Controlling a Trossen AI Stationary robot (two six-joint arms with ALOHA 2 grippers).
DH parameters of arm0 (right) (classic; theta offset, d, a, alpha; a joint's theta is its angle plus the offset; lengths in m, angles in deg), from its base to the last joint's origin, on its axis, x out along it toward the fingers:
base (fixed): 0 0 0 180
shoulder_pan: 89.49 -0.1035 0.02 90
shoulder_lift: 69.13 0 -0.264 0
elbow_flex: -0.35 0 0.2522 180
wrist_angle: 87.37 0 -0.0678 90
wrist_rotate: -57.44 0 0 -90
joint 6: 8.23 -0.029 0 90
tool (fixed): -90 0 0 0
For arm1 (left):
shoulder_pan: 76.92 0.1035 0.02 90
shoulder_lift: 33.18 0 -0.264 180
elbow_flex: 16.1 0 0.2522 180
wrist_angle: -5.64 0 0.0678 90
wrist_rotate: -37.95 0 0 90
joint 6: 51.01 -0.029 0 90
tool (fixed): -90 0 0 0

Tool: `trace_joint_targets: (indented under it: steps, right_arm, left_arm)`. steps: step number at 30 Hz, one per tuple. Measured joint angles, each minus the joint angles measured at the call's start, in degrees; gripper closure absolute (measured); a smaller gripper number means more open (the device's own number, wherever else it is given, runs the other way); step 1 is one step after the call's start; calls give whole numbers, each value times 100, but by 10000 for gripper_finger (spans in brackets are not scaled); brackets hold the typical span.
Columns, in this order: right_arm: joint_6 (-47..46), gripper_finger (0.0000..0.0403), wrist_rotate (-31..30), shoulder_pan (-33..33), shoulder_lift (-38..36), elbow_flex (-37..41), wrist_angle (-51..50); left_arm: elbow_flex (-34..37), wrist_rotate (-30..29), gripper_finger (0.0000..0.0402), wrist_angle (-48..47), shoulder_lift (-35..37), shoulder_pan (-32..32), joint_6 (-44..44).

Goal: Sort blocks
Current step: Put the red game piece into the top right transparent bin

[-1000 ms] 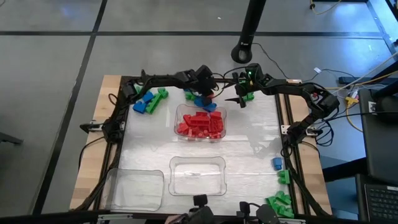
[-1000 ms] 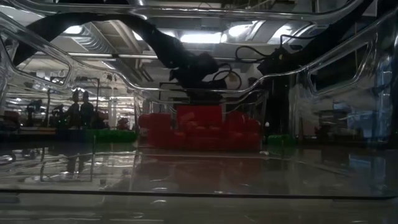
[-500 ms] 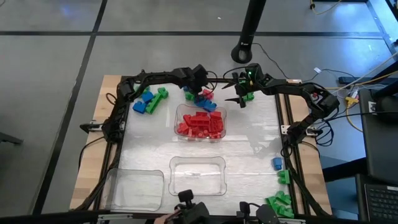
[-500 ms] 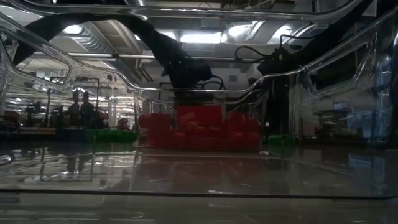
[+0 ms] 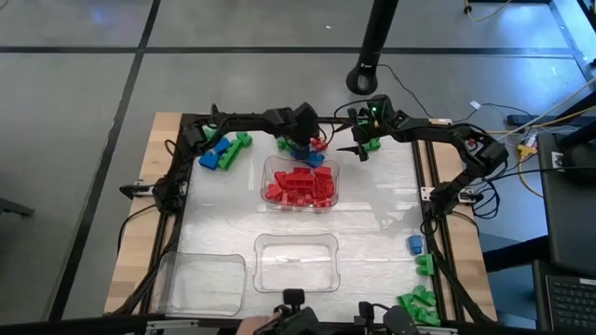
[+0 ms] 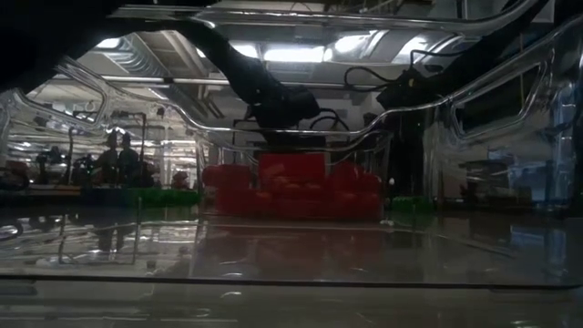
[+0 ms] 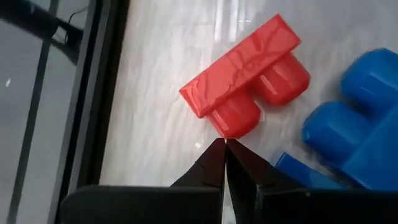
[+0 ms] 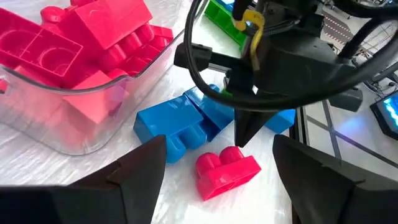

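A small red block (image 7: 249, 81) lies on its side on the table beyond the clear tray of red blocks (image 5: 267, 172), next to blue blocks (image 7: 354, 124). My left gripper (image 7: 224, 144) points down, shut, its tips at one of the red block's round studs (image 7: 239, 121). From the right wrist view, the left gripper (image 8: 241, 138) stands just over the red block (image 8: 227, 169) and beside the blue blocks (image 8: 180, 127). My right gripper (image 5: 358, 151) hovers open, a little right of this cluster and clear of it. My left gripper comes from above, pointing down, with its shut fingertips (image 7: 214, 152) at the edge of the red block's stud. I cannot tell whether they touch it. The block lies on the table.
Blue and green blocks (image 5: 223, 151) lie at the far left, and a green one (image 5: 372, 141) lies by the right gripper. More blocks (image 5: 419, 302) sit along the right edge. Two clear trays (image 5: 296, 263) (image 5: 200, 279) stand near the near edge.
My left gripper swung a little toward the table's left edge, then came back right and lower over the red and blue blocks beyond the tray. The right arm kept still.
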Motion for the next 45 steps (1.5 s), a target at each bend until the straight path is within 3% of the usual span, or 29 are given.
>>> trace_joint_targets:
  steps: [4, 8, 17, 20, 24, 30, 34, 45]
  right_arm:
    - [0, 109, -1, -2, 0, 0, 0]
    - [-28, 109, -1, -1, 0, 0, 0]
    - [-743, 109, -60, -1, 0, 0, -141]
    - [-853, 109, -251, -2, 0, 2, -202]
    - [-1410, 109, -1087, -153, 44, 2, -93]
    - [-1958, 109, -2079, -686, 296, 4, 396]
    - [-2283, 109, -2579, -912, 599, -34, 704]
    - [-2892, 109, -2198, -921, 1488, -96, 1860]
  left_arm:
    - [0, 187, 398, -17, 0, 9, -494]
    - [1, -11, 398, -83, 57, -54, -559]
    - [6, -237, 398, -877, 1020, -122, -34]
    - [334, -218, 398, -823, 1434, -42, 9]
    - [1464, -103, 398, 63, 2108, 147, 237]
    - [3438, 46, 398, 2164, 3222, 328, 738]
    - [4203, 77, 398, 3087, 3595, 358, 1028]
    - [4744, 82, 398, 3762, 3700, 204, 1165]
